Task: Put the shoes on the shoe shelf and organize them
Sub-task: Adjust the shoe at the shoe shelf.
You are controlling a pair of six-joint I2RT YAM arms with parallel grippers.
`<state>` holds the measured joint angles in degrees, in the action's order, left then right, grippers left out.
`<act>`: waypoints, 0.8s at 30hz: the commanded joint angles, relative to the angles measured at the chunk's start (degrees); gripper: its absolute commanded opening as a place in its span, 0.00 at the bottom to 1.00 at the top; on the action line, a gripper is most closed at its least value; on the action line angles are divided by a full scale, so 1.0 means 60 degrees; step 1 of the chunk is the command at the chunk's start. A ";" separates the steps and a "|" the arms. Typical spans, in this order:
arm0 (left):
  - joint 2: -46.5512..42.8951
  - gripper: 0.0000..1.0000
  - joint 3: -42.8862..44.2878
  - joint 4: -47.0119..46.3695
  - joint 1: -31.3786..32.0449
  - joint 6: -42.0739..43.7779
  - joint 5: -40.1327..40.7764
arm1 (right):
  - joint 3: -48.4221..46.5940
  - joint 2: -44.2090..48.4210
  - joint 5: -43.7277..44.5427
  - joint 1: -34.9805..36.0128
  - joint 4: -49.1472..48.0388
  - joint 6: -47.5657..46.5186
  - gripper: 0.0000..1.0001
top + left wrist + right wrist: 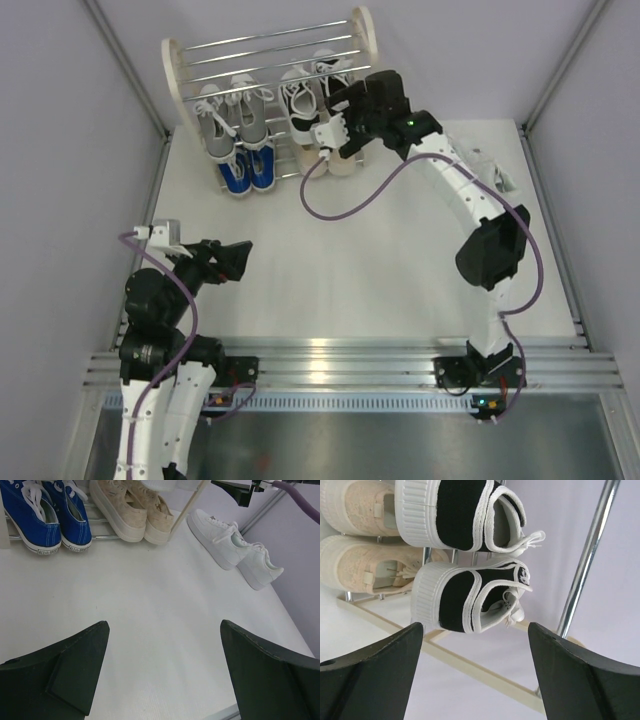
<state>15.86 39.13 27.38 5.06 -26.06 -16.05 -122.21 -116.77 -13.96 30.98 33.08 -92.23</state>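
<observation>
On shoe shelf [176, 75]: black-and-white pair [302, 100] (white pair [232, 545] beside).

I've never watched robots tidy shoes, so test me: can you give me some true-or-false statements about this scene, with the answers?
1. The white sneakers stand on the table beside the shelf. True.
2. The left gripper holds a blue shoe. False: it is open and empty, away from the shelf.
3. The black-and-white pair sits on the shelf, in front of the open right gripper. True.
4. The blue pair lies on the bare table. False: it rests on the shelf's rods, next to the beige pair.
</observation>
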 commanded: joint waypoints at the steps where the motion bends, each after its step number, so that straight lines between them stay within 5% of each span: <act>1: -0.0138 0.98 0.0040 -0.0461 -0.0008 -0.0197 -0.0224 | 0.0387 0.0989 -0.0486 0.0124 -0.0050 0.0312 0.86; 7: -0.0197 0.98 0.0245 -0.0461 -0.0008 -0.0299 -0.0239 | 0.0199 0.1590 -0.0954 0.0212 0.0782 0.1408 0.89; 16: 0.0052 0.98 0.0552 -0.0461 -0.0023 -0.0519 -0.0342 | 0.0839 0.2951 -0.1906 0.0227 0.1343 0.6049 0.87; 20: 0.0126 0.98 0.0713 -0.0461 -0.0008 -0.0621 -0.0342 | 0.1224 0.3042 -0.2593 0.0212 0.1618 0.5838 0.85; 24: 0.0038 0.98 0.0787 -0.0447 -0.0008 -0.0724 -0.0415 | -0.0790 0.1843 -0.3576 0.0227 0.3416 0.4415 0.81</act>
<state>16.05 41.63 26.98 5.06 -29.34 -17.41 -119.28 -101.43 -28.56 31.73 45.56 -62.52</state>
